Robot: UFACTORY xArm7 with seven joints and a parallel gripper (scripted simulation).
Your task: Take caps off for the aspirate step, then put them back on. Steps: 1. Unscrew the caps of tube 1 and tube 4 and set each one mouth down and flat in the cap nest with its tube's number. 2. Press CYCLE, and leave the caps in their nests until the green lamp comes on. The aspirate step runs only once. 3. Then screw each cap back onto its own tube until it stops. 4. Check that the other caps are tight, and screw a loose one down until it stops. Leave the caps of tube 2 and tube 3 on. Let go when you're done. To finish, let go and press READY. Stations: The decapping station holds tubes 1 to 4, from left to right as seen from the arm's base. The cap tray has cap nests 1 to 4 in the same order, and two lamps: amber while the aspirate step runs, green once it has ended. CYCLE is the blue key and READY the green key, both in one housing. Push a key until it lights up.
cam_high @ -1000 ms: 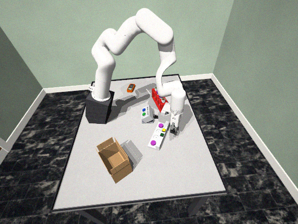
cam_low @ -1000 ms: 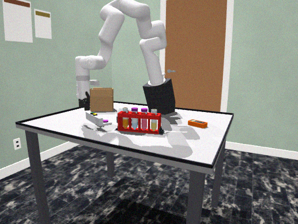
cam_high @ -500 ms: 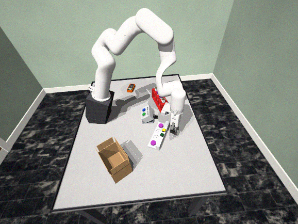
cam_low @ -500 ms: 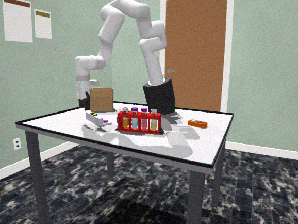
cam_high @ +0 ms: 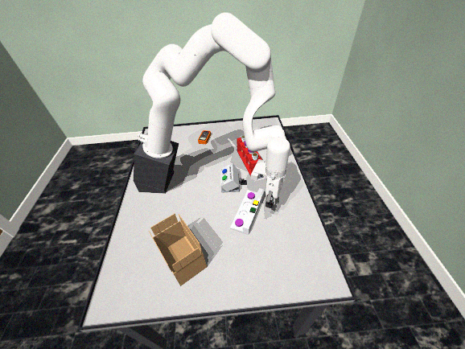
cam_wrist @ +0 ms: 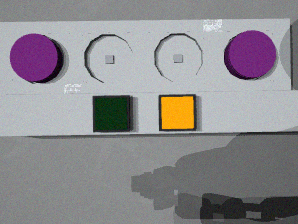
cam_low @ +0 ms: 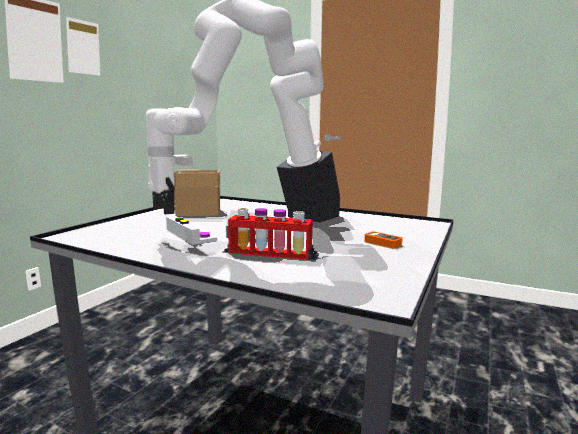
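Observation:
The white cap tray point(cam_high: 247, 211) lies on the table. In the wrist view a purple cap sits in each end nest, one on the left point(cam_wrist: 33, 57) and one on the right point(cam_wrist: 250, 53). The two middle nests point(cam_wrist: 108, 59) point(cam_wrist: 178, 58) are empty. The amber lamp point(cam_wrist: 177, 112) is lit and the green lamp point(cam_wrist: 112, 114) is dark. My gripper point(cam_high: 271, 205) is open and empty, low beside the tray's long edge. In the red rack point(cam_low: 270, 235) the two end tubes point(cam_low: 243, 213) point(cam_low: 298, 215) are uncapped. The two middle tubes point(cam_low: 261, 212) point(cam_low: 279, 213) wear purple caps.
The key housing point(cam_high: 228, 178) with the blue key point(cam_high: 224, 170) and green key point(cam_high: 224, 177) stands between the arm's base and the tray. An open cardboard box point(cam_high: 179, 248) lies nearer the front. An orange device point(cam_high: 204, 137) lies at the back.

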